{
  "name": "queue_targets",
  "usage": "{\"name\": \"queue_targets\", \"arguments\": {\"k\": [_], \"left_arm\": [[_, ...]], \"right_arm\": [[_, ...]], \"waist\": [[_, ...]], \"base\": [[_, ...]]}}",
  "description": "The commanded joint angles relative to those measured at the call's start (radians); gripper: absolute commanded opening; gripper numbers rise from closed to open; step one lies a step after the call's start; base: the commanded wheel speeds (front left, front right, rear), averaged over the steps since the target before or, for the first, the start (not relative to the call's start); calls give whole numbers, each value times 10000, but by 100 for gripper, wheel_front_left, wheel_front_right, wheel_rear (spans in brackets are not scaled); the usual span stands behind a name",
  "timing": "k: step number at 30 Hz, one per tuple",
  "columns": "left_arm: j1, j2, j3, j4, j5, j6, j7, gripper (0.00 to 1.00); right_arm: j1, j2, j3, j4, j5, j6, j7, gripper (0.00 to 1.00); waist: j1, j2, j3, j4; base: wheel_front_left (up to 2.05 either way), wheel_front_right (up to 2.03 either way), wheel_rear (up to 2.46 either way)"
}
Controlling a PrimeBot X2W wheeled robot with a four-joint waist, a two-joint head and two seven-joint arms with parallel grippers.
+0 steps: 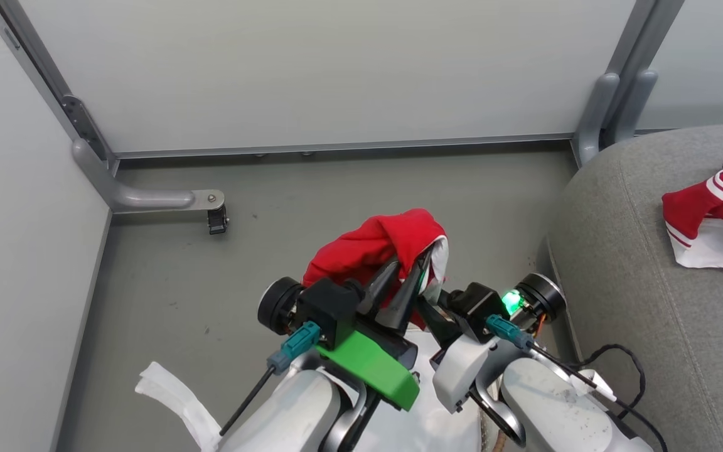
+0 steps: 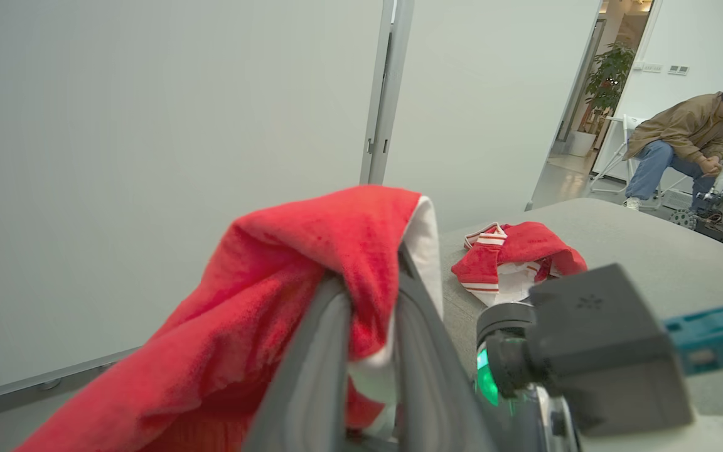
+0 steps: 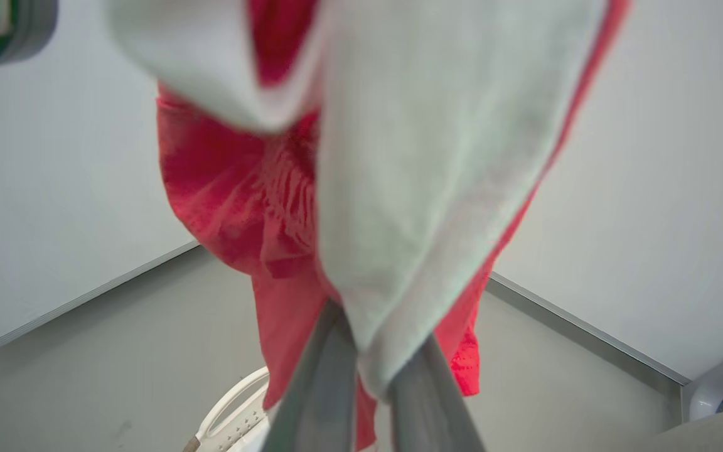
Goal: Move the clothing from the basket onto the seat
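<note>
A red garment with a white panel point(image 1: 377, 245) hangs above the floor, and both grippers are shut on it. My left gripper point(image 1: 412, 260) pinches its red fold, seen up close in the left wrist view point(image 2: 371, 276). Just to the right, my right gripper point(image 1: 432, 300) grips the white panel point(image 3: 377, 333). A second red and white striped garment point(image 1: 713, 213) lies on the grey seat point(image 1: 637, 301), also seen in the left wrist view point(image 2: 518, 251). The white basket point(image 3: 236, 411) is below, mostly hidden by my arms.
A white strip sticks out at the lower left. Grey partition walls with metal posts point(image 1: 612, 107) and a castor foot point(image 1: 217, 216) enclose the grey floor. A person point(image 2: 681, 138) sits far beyond the seat next to another robot.
</note>
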State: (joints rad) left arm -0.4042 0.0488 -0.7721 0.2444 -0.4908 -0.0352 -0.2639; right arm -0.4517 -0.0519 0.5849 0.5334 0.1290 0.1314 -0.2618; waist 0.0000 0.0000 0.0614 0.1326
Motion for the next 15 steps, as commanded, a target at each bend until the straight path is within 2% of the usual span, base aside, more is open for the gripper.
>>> {"name": "queue_targets", "arguments": {"k": [1, 2, 7, 15], "left_arm": [[-76, 35, 96, 32, 86, 51, -7, 46], [-40, 38, 179, 86, 115, 100, -7, 100], [113, 36, 561, 322, 361, 185, -5, 100], [311, 36, 1304, 763, 779, 97, -5, 100]], "right_arm": [[163, -39, -80, -65, 106, -14, -45, 0], [205, -46, -104, -121, 152, -14, -45, 0], [562, -120, -243, -436, 499, -14, -45, 0], [1132, -310, -569, -1192, 1109, -14, -47, 0]], "waist": [[0, 0, 35, -122], [0, 0, 58, -214], [0, 0, 136, -819], [0, 0, 356, -2618]], "base": [[0, 0, 0], [0, 0, 0], [0, 0, 0], [0, 0, 0]]}}
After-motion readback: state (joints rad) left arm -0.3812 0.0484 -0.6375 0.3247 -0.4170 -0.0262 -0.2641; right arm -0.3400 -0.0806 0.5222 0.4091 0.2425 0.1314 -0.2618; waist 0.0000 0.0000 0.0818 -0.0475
